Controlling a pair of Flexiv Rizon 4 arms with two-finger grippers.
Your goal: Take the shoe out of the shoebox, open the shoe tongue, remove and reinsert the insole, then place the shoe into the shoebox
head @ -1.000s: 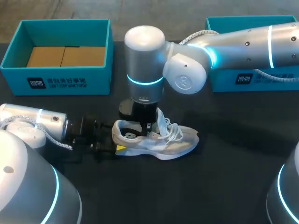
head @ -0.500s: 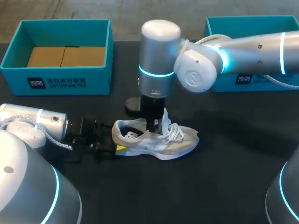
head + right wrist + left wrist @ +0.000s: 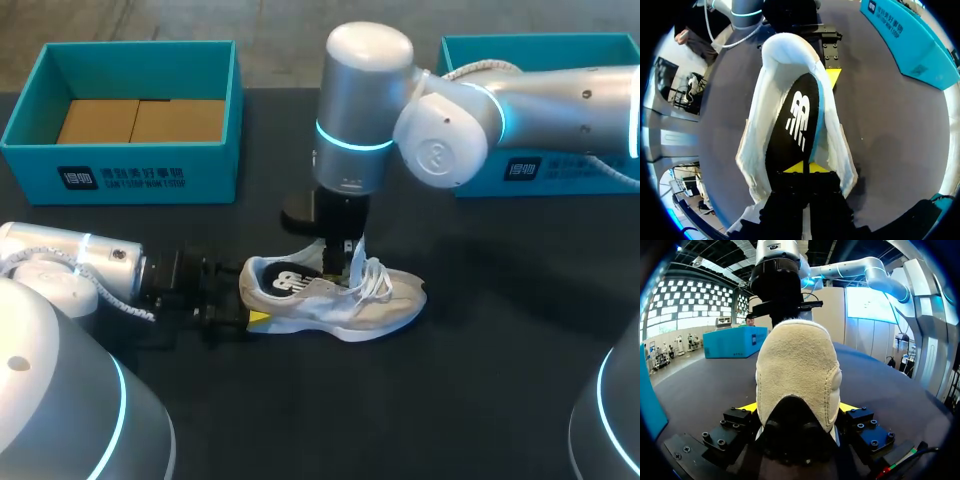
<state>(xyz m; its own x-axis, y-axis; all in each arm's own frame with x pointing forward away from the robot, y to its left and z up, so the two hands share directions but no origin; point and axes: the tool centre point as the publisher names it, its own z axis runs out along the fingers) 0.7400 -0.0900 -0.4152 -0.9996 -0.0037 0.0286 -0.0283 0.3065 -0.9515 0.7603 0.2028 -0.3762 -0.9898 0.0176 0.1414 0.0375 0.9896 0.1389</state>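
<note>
A white and beige shoe (image 3: 345, 305) lies on its sole on the black table, toe to the right. My left gripper (image 3: 243, 303) holds its heel (image 3: 797, 365), with a yellow-tipped finger (image 3: 747, 407) pressed on each side. My right gripper (image 3: 340, 262) comes straight down into the shoe's mouth beside the raised tongue (image 3: 356, 250). In the right wrist view its fingers (image 3: 803, 167) are shut together, tips closed on the front part of the black insole (image 3: 795, 117). The insole is pinched. The insole (image 3: 285, 281) is lifted off the shoe's bottom.
An open teal shoebox (image 3: 120, 178) with a brown cardboard floor stands at the back left. A second teal box (image 3: 540, 172) stands at the back right, partly hidden by my right arm. Bare black tabletop lies in front of the shoe.
My right arm has shifted to the right along the shoe, toward the tongue. The black insole now shows raised in the heel. The left arm and the shoe kept still.
</note>
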